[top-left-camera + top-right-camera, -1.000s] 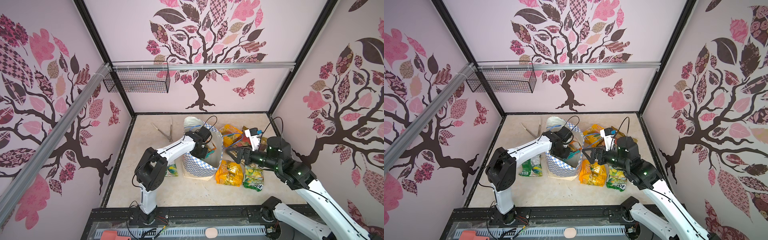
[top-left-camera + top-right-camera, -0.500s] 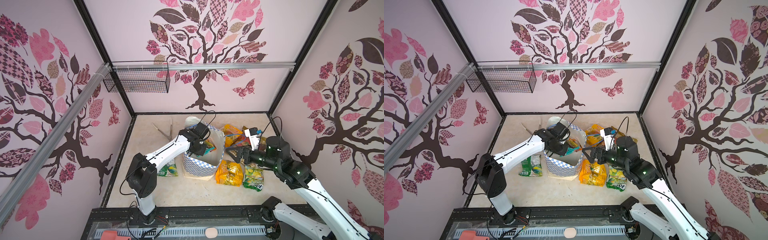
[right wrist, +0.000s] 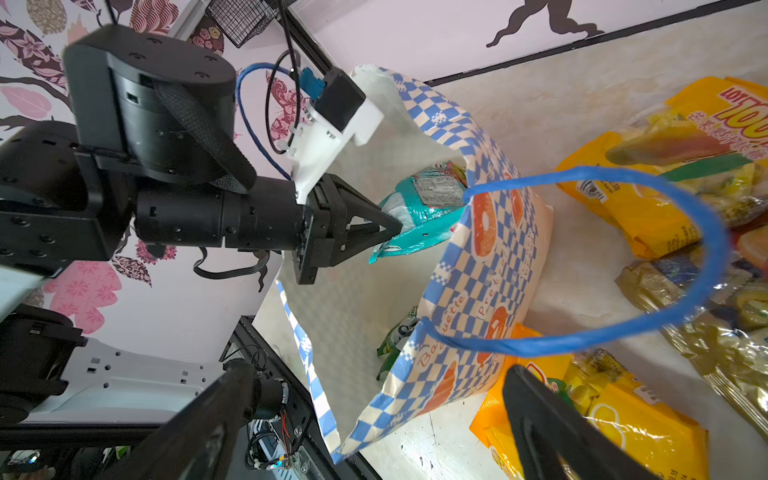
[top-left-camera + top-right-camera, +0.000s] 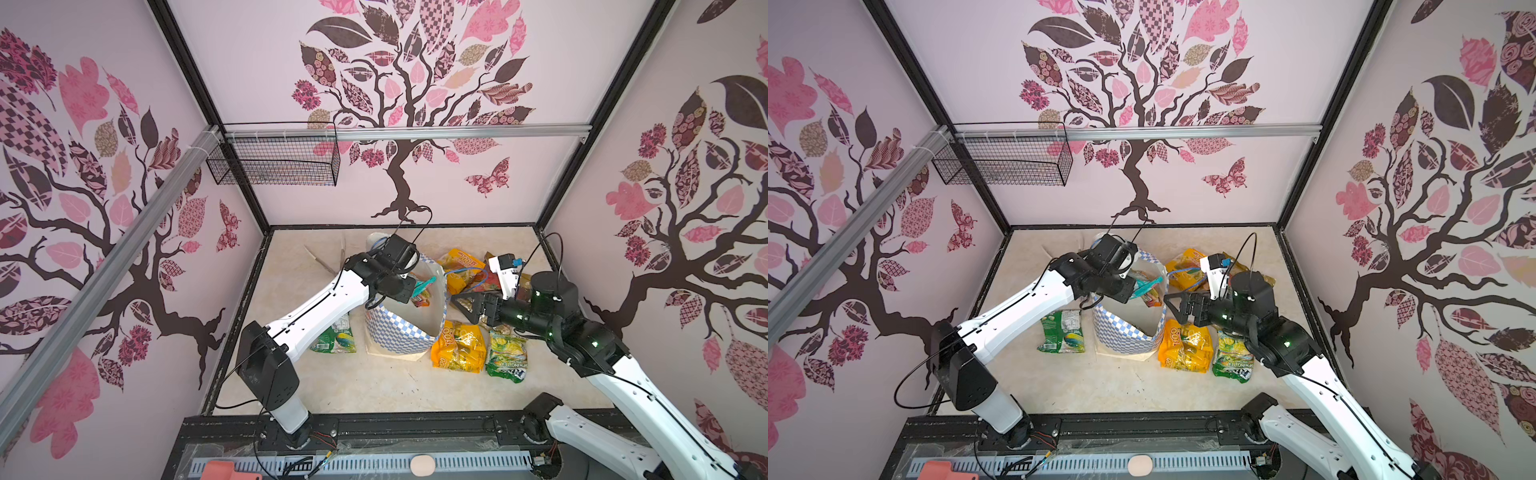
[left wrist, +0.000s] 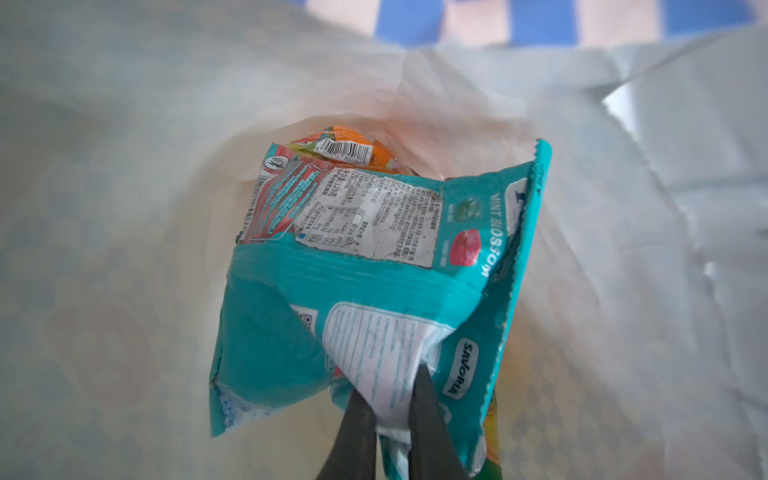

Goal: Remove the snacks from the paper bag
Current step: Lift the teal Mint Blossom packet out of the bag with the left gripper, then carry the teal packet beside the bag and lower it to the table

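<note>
The blue-and-white checked paper bag (image 4: 399,334) (image 4: 1125,332) stands open in the middle of the floor. My left gripper (image 5: 390,399) (image 3: 397,226) (image 4: 415,286) is at its mouth, shut on a fold of a teal snack packet (image 5: 361,257) (image 3: 419,216) (image 4: 1148,284) that hangs partly inside. An orange packet (image 5: 345,139) lies deeper in the bag. My right gripper (image 3: 374,374) (image 4: 461,305) (image 4: 1173,305) stands open just right of the rim, near the blue cord handle (image 3: 623,336), holding nothing.
Snacks lie outside the bag: a yellow-orange packet (image 4: 457,345), a green one (image 4: 505,357), another green one (image 4: 336,338) on the left, more packets (image 4: 461,266) behind. Metal tongs (image 4: 320,257) sit at the back. A wire basket (image 4: 274,160) hangs on the wall.
My left gripper has risen from deep inside the bag up to its mouth, bringing the teal packet with it. The right arm has stayed nearly still.
</note>
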Tool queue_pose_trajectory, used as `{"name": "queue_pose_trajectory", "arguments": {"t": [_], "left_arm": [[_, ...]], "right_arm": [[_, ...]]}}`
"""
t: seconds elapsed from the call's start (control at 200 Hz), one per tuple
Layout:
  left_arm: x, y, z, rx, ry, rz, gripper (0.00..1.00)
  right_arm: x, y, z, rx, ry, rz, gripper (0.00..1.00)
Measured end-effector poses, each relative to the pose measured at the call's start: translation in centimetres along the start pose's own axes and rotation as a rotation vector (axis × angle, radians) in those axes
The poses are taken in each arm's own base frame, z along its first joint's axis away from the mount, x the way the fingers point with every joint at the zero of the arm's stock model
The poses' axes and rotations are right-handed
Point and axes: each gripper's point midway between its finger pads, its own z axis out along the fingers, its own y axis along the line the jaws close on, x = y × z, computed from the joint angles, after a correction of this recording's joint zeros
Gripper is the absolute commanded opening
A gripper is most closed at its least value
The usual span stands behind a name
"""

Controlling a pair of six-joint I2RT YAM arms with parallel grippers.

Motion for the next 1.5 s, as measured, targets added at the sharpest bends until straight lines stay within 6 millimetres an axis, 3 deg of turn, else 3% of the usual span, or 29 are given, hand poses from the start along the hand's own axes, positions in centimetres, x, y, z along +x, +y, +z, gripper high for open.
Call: {"name": "queue_pose_trajectory", "arguments": {"t": [0.32,0.635,0.815,1.025,1.14,1.261,1.341,1.501], "left_arm": [[-2.9,-2.4,-3.1,0.006,-0.113,0.118,0.00],[-5.4,-3.7,-8.6,0.011,-0.264,0.176,0.00],[-6.1,-3.4,-13.4,0.028,-0.375,0.160,0.00],[-6.3,-2.7,-20.8,0.065,-0.552,0.133,0.00],[-6.0,-1.5,-24.5,0.048,-0.643,0.103,0.00],[-5.4,1.0,-27.3,-0.042,-0.710,0.043,0.00],[-5.0,3.2,-28.2,-0.108,-0.725,-0.005,0.00],[-4.2,10.0,-28.3,-0.273,-0.693,-0.163,0.00]], "right_arm": [[0.2,-0.2,0.1,0.003,0.004,0.009,1.00],[0.2,-0.2,0.2,0.002,0.003,0.023,1.00],[0.0,0.0,0.2,-0.006,-0.008,0.022,1.00],[-0.4,0.2,0.4,-0.020,-0.019,0.015,1.00],[-0.5,0.2,0.5,-0.019,-0.019,0.012,1.00],[-1.2,-0.1,-0.1,0.027,-0.042,0.003,1.00],[-2.1,0.2,-0.7,0.038,-0.070,-0.010,1.00],[-3.3,2.4,-2.0,-0.001,-0.096,-0.069,1.00]]}}
